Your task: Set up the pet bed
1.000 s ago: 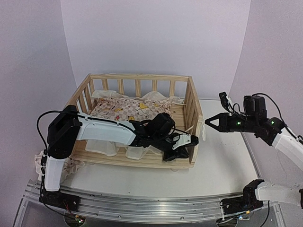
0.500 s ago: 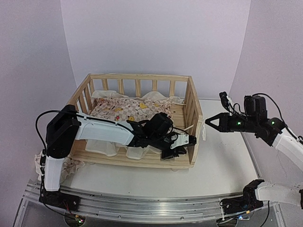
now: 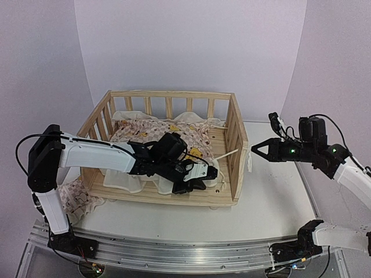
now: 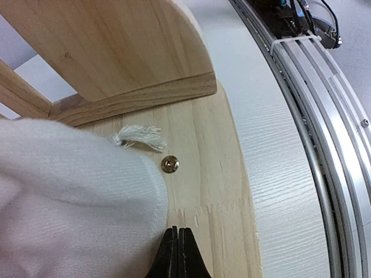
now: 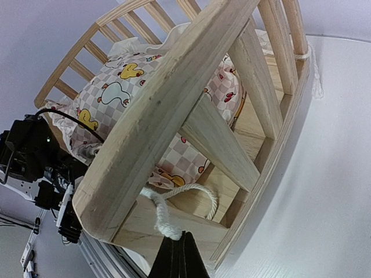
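The left gripper is low inside the pet bed, at the lower right part of its floor, near the front edge. In the left wrist view its fingers are pressed together and nothing shows between them. They are over the bare pine board, just beside the white underside of the cushion. A small brass screw and the frayed end of a tie string lie a little ahead of them. In the top view one string runs straight from the right rail toward this gripper; I cannot tell if it touches it.

The right gripper is also closed to a point and holds a white cord. It is outside the bed, near the right end rail, at middle right of the frame. The cord comes out through the end rail to its fingertips, and the loose end hangs down from them.

The bed stands at the centre of the table. The checked cushion lies crumpled in its back left part, and some cloth hangs outside the left corner. A bare strip of table separates the front edge from the metal rail. More white surface lies at the right.
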`<action>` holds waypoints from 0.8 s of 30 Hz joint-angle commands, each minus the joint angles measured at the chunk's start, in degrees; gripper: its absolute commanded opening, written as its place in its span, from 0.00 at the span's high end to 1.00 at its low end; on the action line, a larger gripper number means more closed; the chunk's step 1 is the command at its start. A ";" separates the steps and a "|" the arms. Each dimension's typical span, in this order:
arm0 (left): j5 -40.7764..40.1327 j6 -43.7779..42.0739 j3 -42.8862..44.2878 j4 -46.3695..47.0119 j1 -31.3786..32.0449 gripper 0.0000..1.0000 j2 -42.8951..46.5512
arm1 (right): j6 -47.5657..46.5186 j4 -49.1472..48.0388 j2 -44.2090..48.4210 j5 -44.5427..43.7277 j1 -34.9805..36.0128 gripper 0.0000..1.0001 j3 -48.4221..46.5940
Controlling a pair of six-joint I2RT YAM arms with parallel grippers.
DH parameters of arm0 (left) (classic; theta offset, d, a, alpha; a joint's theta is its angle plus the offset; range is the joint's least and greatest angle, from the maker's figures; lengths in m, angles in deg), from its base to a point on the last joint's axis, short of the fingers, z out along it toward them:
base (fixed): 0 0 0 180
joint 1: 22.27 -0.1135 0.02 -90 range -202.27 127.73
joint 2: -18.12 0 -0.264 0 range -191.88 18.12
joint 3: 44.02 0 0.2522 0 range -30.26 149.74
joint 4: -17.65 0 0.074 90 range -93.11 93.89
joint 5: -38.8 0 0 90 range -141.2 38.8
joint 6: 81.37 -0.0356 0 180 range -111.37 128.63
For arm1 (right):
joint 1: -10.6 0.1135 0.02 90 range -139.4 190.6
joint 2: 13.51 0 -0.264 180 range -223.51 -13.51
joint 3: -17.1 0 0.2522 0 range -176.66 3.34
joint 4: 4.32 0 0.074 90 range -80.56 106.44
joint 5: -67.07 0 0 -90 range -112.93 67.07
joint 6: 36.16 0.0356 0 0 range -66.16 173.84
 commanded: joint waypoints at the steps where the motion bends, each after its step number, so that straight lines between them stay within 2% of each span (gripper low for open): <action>1: -1.06 -0.33 2.06 2.56 0.19 1.00 0.08 | 0.31 -1.87 -0.14 0.24 0.04 1.00 -0.53; 3: -4.17 -0.32 4.67 4.28 0.23 1.00 -2.92 | 0.46 -1.88 -0.43 0.36 0.04 1.00 -0.85; 5: -5.05 -1.99 6.88 5.27 0.24 0.95 -4.66 | 0.50 -1.89 -0.57 0.50 0.04 1.00 -1.02; 10: 7.45 -12.34 8.70 5.66 0.51 0.68 -4.99 | 0.55 -1.95 -0.60 0.19 0.04 1.00 -0.56; 13: 13.55 -18.40 11.23 2.78 0.62 0.60 -6.90 | 0.76 -2.22 -0.62 0.18 0.03 1.00 -0.24; 17: 12.17 -19.08 16.21 1.64 0.44 0.57 -11.71 | 0.62 -2.24 -0.46 0.20 0.04 1.00 -0.23; 21: 10.97 -15.43 23.49 -3.91 0.29 0.58 -16.79 | 0.50 -2.24 -0.21 -0.05 0.05 1.00 -0.15; 24: 12.45 -11.49 25.22 -4.54 0.18 0.57 -18.40 | 0.63 -2.32 -0.43 -0.06 0.03 1.00 0.03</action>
